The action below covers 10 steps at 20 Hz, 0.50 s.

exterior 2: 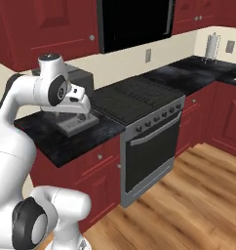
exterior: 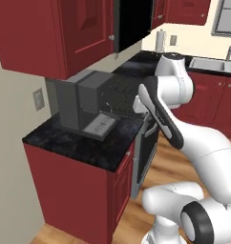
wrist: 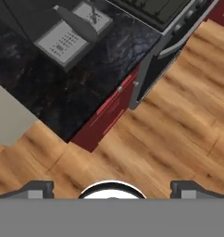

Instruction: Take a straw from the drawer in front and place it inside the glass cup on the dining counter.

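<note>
1. We see our claw (wrist: 112, 187) in the hand view with its two dark fingertips (wrist: 37, 189) set far apart at the bottom corners; it is spread fully wide and has hold of nothing.
2. Below the claw lies the light brown wooden plank floor (wrist: 169, 125), with the corner of the black marbled stone table (exterior: 84, 143) on dark red cabinets up and to the left.
3. The dark red flat-fronted drawer (wrist: 109, 111) with a small round knob sits under the edge of that table, and it is closed flush with the cabinet front.
4. We cannot see inside the closed drawer, so we cannot tell where the straw lies.
5. On the table stands a boxy grey coffee machine (exterior: 81, 102) with a flat grey drip tray at its foot.
6. Just beside the table, touching its side, stands a grey-fronted oven with a black cooktop (exterior 2: 149, 132) and a row of knobs above its bar handle.
7. A black microwave (exterior 2: 134, 22) hangs above the cooktop between dark red wall cabinets (exterior: 55, 33).
8. Farther along the wall, a white paper towel roll (exterior 2: 211, 46) stands upright on the black top.
</note>
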Tool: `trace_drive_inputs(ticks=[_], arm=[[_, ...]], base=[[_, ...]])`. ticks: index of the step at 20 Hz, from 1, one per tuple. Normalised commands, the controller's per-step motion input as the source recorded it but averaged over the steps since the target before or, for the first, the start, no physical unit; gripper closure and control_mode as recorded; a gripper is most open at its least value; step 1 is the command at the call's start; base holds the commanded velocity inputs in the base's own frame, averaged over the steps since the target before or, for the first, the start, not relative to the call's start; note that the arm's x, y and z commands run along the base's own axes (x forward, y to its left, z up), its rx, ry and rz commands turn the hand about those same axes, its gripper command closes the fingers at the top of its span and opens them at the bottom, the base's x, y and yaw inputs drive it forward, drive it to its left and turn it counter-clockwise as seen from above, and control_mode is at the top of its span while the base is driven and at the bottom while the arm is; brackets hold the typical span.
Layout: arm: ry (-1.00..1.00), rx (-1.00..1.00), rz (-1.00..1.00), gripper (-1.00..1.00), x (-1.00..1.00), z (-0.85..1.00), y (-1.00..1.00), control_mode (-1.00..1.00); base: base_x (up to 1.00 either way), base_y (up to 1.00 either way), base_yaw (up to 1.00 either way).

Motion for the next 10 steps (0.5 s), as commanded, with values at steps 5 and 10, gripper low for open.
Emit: trace_drive_inputs(ticks=[5,10], arm=[[0.07,0.13,-0.22,-1.00,0.16,0.00,0.02,-1.00],[0.09,0.48,-0.16,-1.00,0.20,-0.11,-0.67,-1.00]], base=[[0.03,0.09,-0.07],[0.00,0.00,0.00]])
